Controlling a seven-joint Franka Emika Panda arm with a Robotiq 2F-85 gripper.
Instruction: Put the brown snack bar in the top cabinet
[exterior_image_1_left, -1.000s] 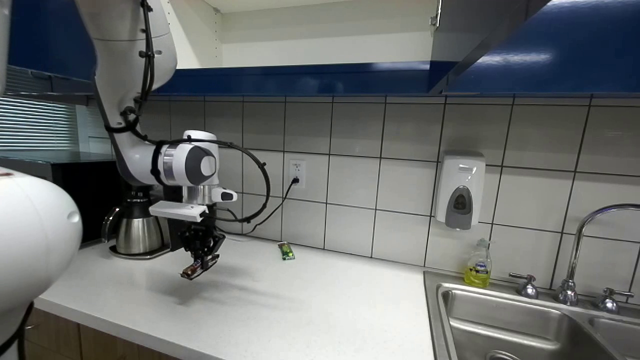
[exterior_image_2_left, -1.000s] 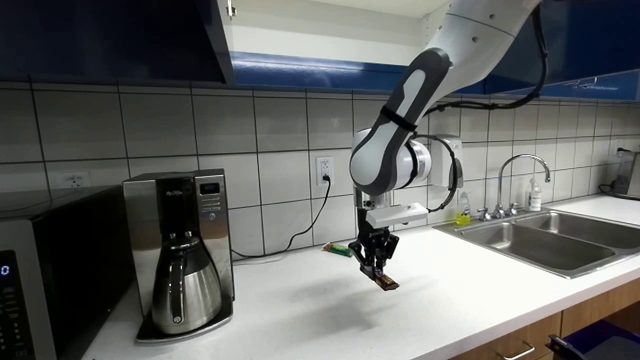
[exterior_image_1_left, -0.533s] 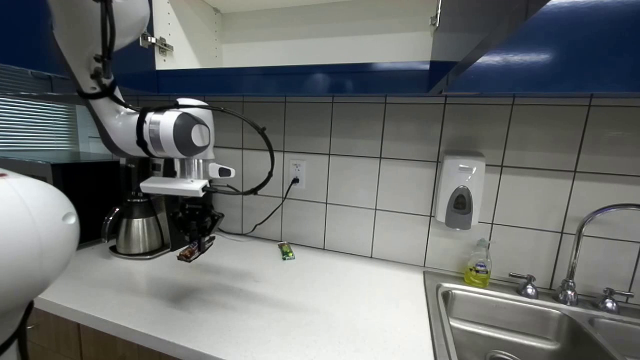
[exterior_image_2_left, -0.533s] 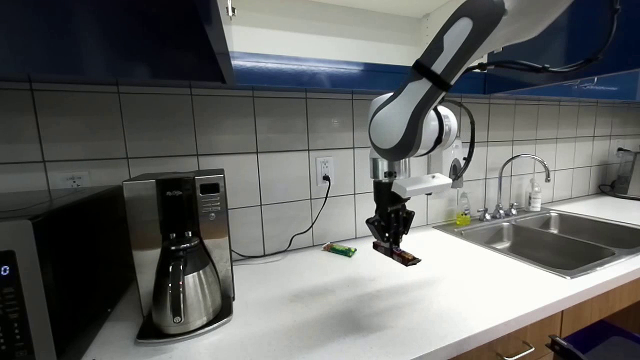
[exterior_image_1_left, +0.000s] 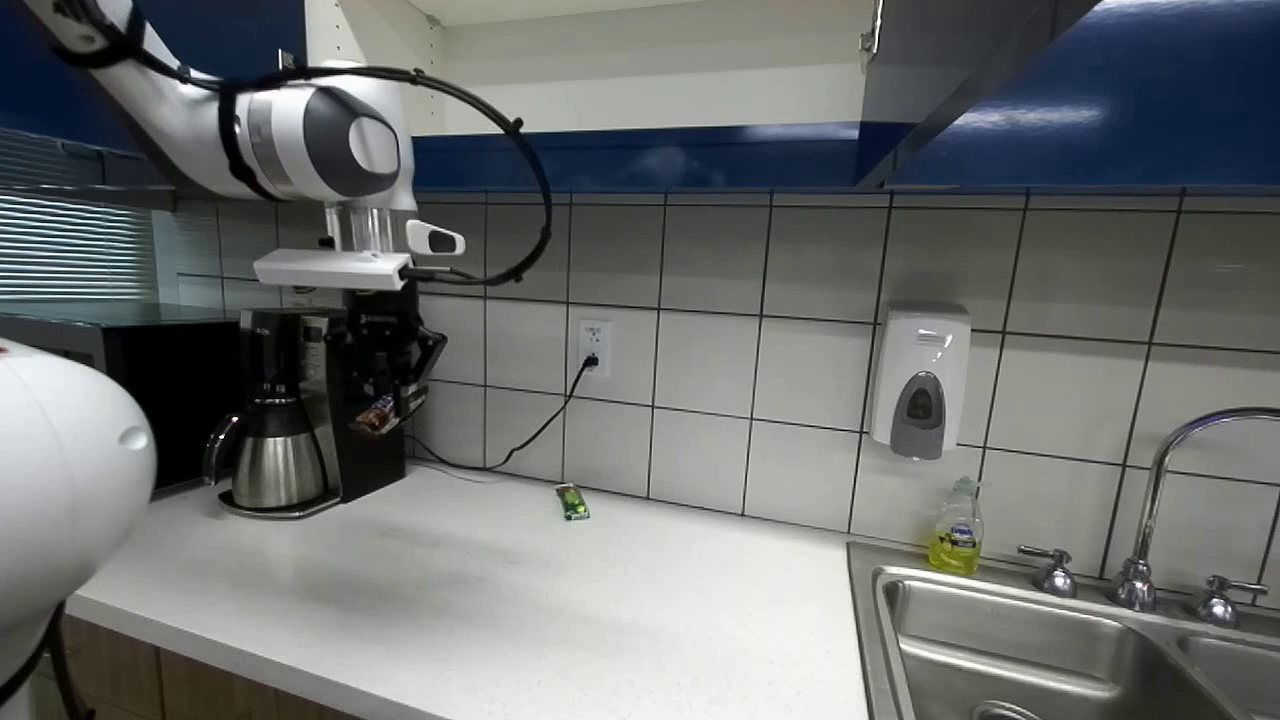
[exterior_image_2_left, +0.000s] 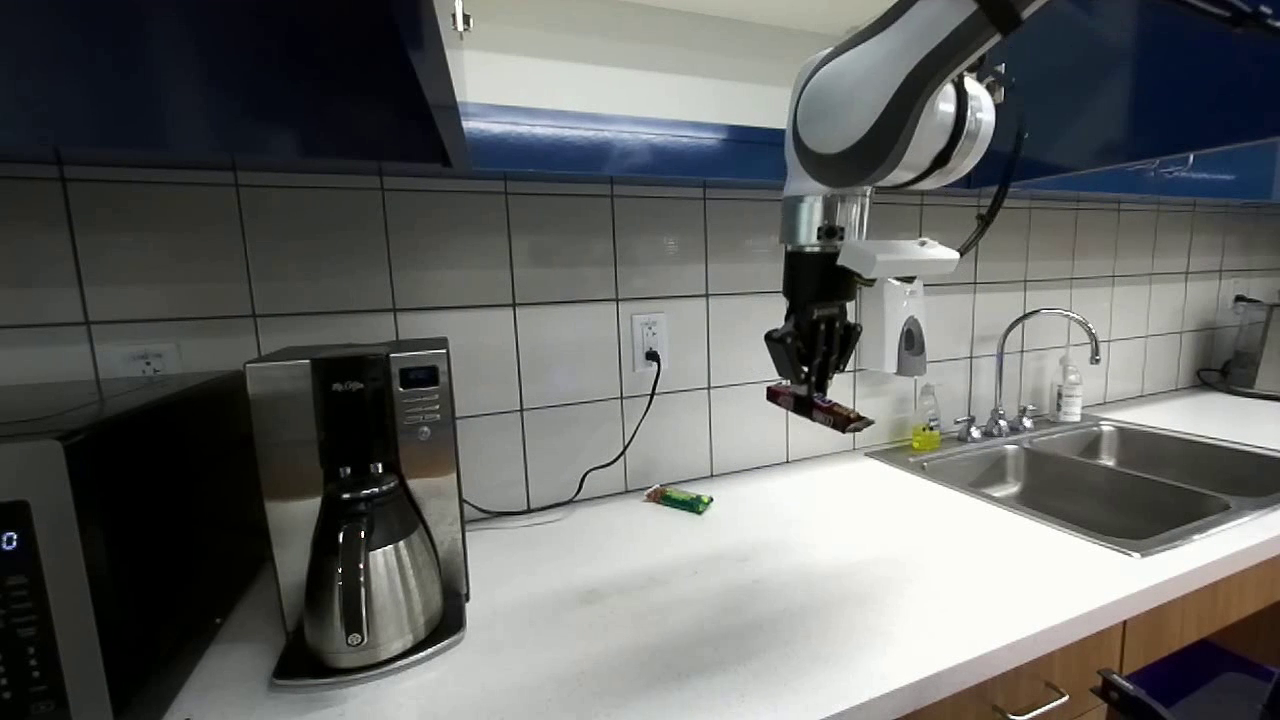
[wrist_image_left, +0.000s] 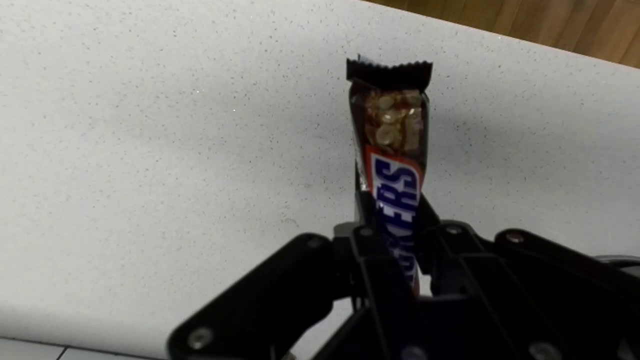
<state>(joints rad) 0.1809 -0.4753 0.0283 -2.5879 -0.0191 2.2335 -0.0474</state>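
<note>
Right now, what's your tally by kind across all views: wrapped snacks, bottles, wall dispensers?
Wrapped snacks: 2 (brown snack bar in the gripper, green snack on the counter)
Bottles: 2 (yellow bottle, white-labelled bottle)
Wall dispensers: 1 (white dispenser)
Total: 5

Both exterior views, set back, face the tiled wall (exterior_image_1_left: 712, 362), sharing the counter (exterior_image_2_left: 620, 600), top cabinet (exterior_image_1_left: 650, 158) and sink (exterior_image_1_left: 872, 640) — the wrist view looks down, close to the brown snack bar (wrist_image_left: 392, 132).

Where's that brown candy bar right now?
The brown snack bar is held in the gripper, above the counter; in an exterior view it appears right of the green packet.
</note>
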